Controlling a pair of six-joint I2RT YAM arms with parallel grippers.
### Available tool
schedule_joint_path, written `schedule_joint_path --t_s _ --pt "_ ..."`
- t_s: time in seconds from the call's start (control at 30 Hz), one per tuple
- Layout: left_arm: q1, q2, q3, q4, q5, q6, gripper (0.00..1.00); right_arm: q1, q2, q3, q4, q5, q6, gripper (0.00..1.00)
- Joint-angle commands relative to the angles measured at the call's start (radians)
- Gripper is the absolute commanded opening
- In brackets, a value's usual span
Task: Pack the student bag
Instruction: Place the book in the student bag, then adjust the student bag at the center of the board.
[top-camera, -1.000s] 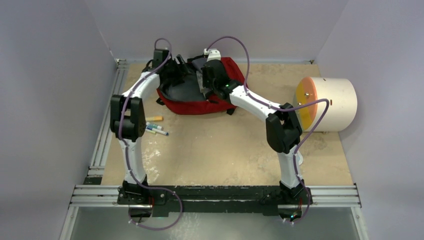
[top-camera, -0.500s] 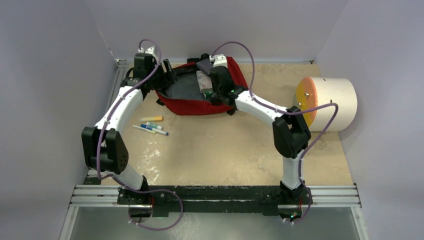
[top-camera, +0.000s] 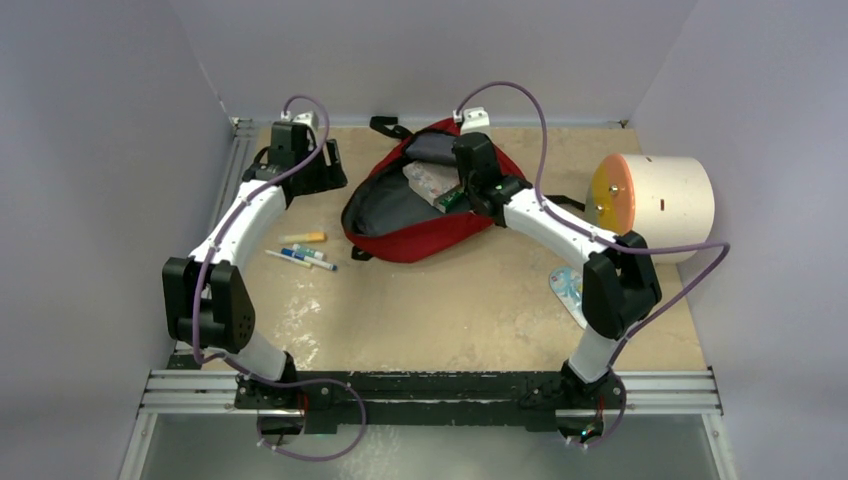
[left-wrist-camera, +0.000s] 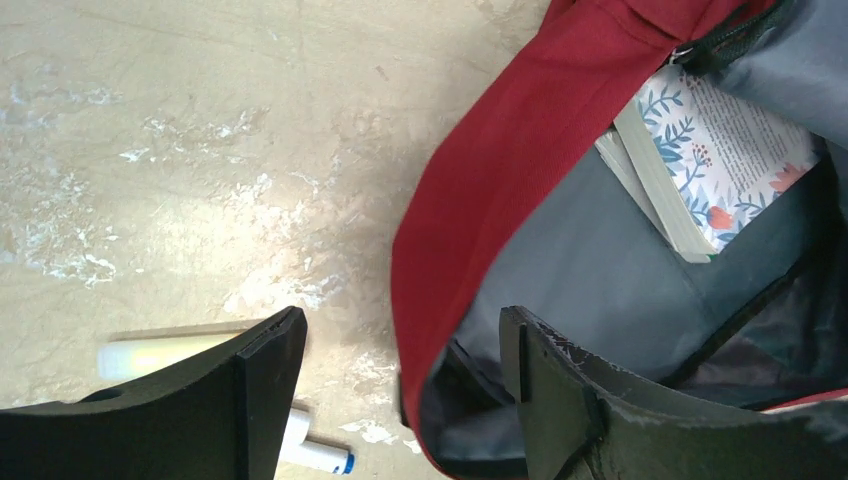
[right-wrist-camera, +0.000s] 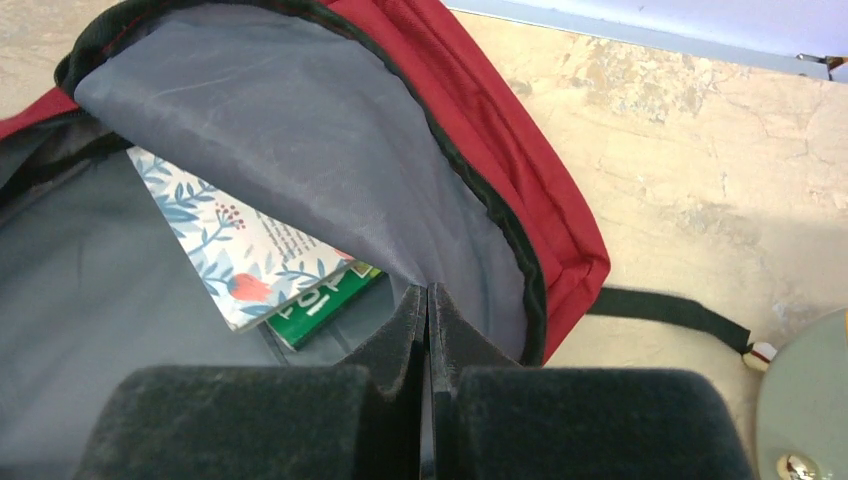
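Right wrist, green book (right-wrist-camera: 320, 305) inside student bag (right-wrist-camera: 500, 150)

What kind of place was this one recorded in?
Likely a robot lab test cell: a bare tabletop boxed in by plain grey walls, two arms bolted to a metal rail, with a backpack and pens as props.

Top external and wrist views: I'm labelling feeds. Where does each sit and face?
Top external: above, behind the bases, looking down on the table; left arm and right arm show.
Left wrist: on the left arm, looking past the open left hand at the student bag.
Right wrist: on the right arm, looking past the shut right hand into the bag.
Wrist views share the floral book.
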Motion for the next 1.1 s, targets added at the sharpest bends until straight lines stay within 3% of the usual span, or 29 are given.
schedule_joint_path --t_s 0.0,0.17,0.33,0.47,0.6,0.8,0.87,1.07 --pt "-0.008 -0.014 -0.008 0.02 0.085 0.069 0.71 -0.006 -0.058 -0.011 0.013 0.013 -0.029 0.0" --pt "-0.067 -0.053 -0.098 0.072 0.252 0.059 0.71 -0.006 -0.06 -0.043 0.026 -0.136 -0.035 0.0" --pt "-0.074 -0.083 -0.185 0.087 0.255 0.052 0.71 -0.007 -0.083 -0.083 0.038 -0.309 -0.081 0.01" --pt "-0.074 -0.091 -0.219 0.076 0.225 0.055 0.71 -0.008 -0.12 -0.131 0.048 -0.533 -0.043 0.29" --pt "-0.074 -0.102 -0.233 0.065 0.19 0.061 0.71 -0.015 -0.142 -0.153 0.087 -0.505 0.064 0.51" --pt "-0.074 -0.165 -0.294 0.133 0.213 0.056 0.7 -0.1 -0.144 -0.127 0.066 -0.376 0.146 0.56" --pt "-0.074 -0.192 -0.322 0.161 0.224 0.045 0.7 -0.138 -0.138 -0.125 0.058 -0.389 0.285 0.69" --pt "-0.074 -0.236 -0.353 0.197 0.223 0.03 0.69 -0.231 -0.079 -0.086 0.042 -0.493 0.353 0.71"
